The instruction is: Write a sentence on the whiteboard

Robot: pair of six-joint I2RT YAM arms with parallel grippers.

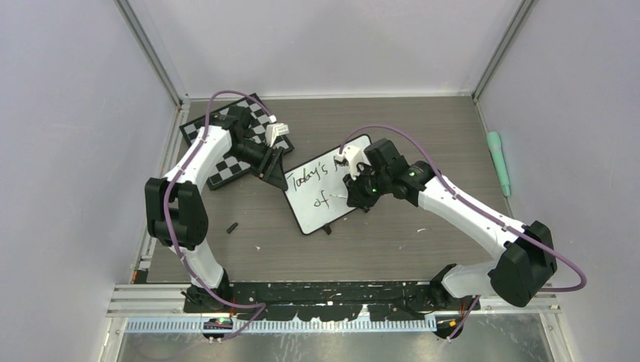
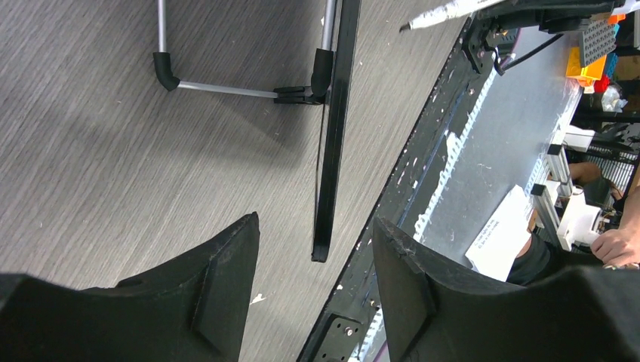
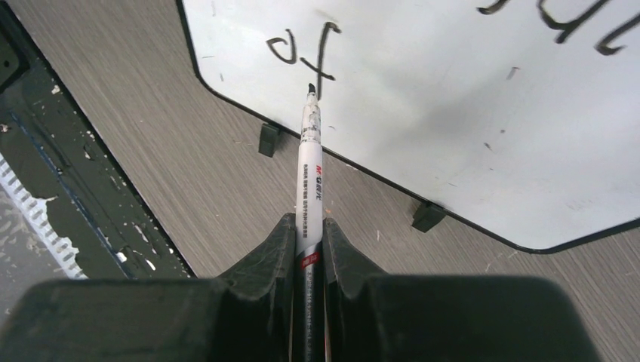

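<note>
The whiteboard lies tilted at mid table. The sentence reads "Today's" and a partly hidden word, with "of" below. My right gripper is shut on a white and black marker. The marker's tip is held off the board, just right of the "f" in "of", near the board's near edge. My left gripper is open at the board's left corner. In the left wrist view the board is edge-on, its corner between my open fingers and touching neither. The marker tip shows at the top.
A checkered chessboard lies at the back left under my left arm. A small black cap lies left of the whiteboard. A teal object lies by the right wall.
</note>
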